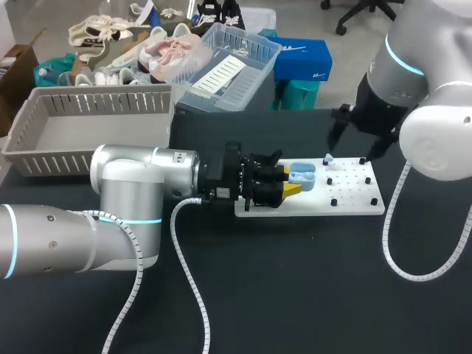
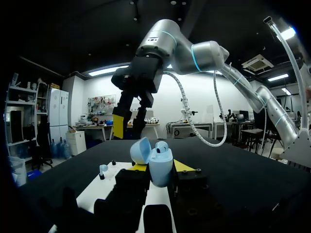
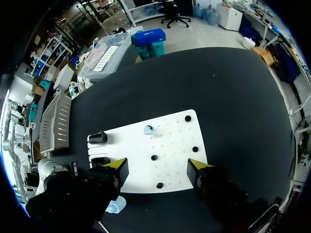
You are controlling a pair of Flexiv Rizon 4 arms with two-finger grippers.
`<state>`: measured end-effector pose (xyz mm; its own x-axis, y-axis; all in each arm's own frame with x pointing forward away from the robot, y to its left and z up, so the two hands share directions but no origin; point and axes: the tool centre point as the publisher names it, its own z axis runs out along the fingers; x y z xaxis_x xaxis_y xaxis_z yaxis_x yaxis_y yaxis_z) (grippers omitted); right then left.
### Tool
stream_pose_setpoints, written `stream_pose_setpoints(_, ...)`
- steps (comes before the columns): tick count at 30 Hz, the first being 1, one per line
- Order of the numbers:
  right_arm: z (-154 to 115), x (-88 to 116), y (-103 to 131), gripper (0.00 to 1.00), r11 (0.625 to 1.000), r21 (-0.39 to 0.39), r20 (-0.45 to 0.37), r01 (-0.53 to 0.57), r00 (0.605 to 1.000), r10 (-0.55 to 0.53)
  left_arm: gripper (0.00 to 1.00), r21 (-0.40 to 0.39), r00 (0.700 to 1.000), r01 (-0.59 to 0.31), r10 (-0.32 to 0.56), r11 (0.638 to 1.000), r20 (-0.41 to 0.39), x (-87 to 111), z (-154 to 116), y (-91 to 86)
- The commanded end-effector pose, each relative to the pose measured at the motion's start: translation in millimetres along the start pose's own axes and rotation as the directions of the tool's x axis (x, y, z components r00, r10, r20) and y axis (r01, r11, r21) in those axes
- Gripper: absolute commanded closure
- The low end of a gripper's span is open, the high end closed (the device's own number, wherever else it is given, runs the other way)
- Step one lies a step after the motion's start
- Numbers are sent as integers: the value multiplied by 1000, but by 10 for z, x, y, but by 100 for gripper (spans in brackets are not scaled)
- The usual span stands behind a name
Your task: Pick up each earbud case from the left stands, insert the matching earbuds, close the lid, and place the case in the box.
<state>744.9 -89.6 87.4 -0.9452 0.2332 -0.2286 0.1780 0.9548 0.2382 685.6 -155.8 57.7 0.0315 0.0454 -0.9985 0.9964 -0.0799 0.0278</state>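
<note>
Head view: left hand (image 1: pixel 289 184) pinches earbud case (image 1: pixel 302 175), right hand (image 1: pixel 356 146) spread above white board (image 1: pixel 350 200).

The earbud case (image 2: pixel 160 171) is pale blue and rounded. It stands upright between the fingers of the left gripper (image 2: pixel 160 166), which touch it from both sides, over the left end of the white board (image 1: pixel 352 193). Its lid (image 2: pixel 140 150) is swung open and tilted back, and one pale blue earbud (image 2: pixel 162 145) sits in its top. A second earbud (image 1: pixel 327 159) stands on the board near its far edge, among small black pegs (image 1: pixel 333 201). Two black stands (image 3: pixel 97 137) sit at the board's left end. The grey slatted box (image 1: pixel 88 103) lies off to the left of the board, well apart.
</note>
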Motion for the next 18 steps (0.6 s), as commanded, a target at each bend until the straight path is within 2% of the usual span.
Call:
stream_pose_setpoints(1,180,-81,37,48,1000,-16,-15,15,1000,-15,100,2,1000,0,0,1000,0,6,4,11)
stream_pose_setpoints(3,240,-87,65,54,1000,-17,-18,19,1000,-19,100,2,1000,0,0,1000,0,6,4,11)
stream_pose_setpoints(9,361,-123,105,54,1000,6,-19,22,1000,-21,100,2,1000,0,0,1000,0,6,4,11)
stream_pose_setpoints(15,442,-165,96,45,999,43,-25,11,1000,-10,100,2,1000,0,0,1000,0,6,4,11)
stream_pose_setpoints(18,467,-192,94,45,999,47,-22,-1,1000,2,100,2,1000,0,0,1000,0,6,4,11)
